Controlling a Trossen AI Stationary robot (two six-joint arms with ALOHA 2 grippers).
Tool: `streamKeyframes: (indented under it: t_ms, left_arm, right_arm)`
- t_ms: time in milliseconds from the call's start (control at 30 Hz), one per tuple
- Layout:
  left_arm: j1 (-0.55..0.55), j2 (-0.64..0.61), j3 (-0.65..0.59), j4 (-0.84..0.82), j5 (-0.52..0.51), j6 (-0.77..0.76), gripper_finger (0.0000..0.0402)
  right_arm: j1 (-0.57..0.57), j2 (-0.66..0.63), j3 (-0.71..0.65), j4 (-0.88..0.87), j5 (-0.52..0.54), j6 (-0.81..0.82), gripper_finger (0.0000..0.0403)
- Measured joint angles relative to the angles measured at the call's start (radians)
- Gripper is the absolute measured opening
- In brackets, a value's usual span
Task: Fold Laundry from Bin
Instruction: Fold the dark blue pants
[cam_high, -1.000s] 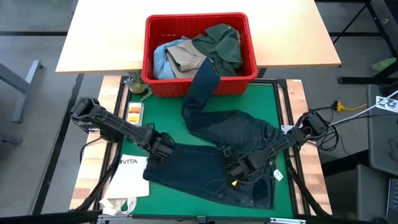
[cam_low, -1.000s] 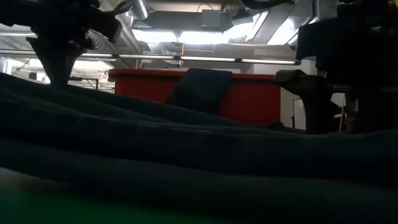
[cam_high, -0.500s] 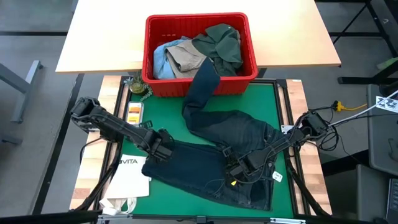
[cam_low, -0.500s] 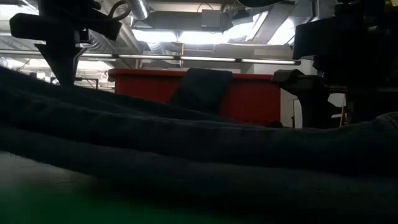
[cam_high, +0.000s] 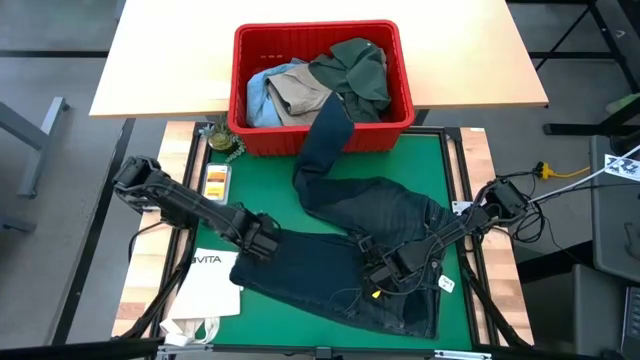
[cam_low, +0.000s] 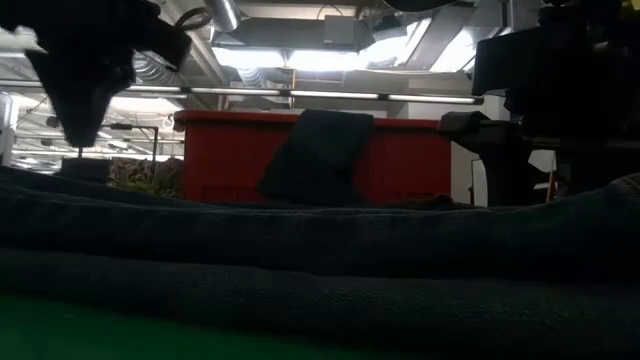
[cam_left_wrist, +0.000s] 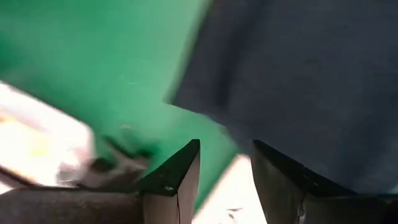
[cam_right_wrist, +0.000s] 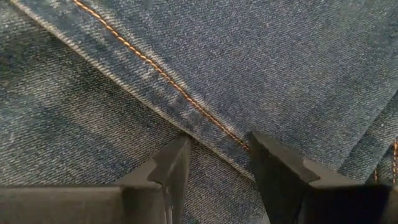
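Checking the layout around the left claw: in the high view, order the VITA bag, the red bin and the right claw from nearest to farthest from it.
1. VITA bag: just beside the left claw, at the mat's front-left corner.
2. Right claw: across the dark jeans, on the right.
3. Red bin: farthest, at the table's back, clothes inside.

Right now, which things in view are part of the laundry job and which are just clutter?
Job:
- dark jeans spread on the green mat, one leg draped over the bin's rim
- red bin
- green shirt, khaki garment, light blue garment inside it

Lying about:
- white VITA bag
- small items near the mat's left edge
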Motion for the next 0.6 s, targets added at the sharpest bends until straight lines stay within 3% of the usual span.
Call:
streamKeyframes:
  t_ms: [200, 433, 600]
  left_arm:
    - [-0.07, 0.0, 0.0, 0.137, 0.022, -0.062, 0.0116]
    - [-0.195, 0.0, 0.0, 0.158, 0.021, -0.228, 0.009]
    - [-0.286, 0.0, -0.031, 0.167, -0.048, -0.359, 0.0076]
  right_arm:
    - [0.0, 0.0, 0.0, 0.0, 0.0, 0.0, 0.0168]
    - [0.0, 0.0, 0.0, 0.002, 0.001, 0.0, 0.0168]
    - [0.0, 0.0, -0.001, 0.003, 0.001, 0.0, 0.0168]
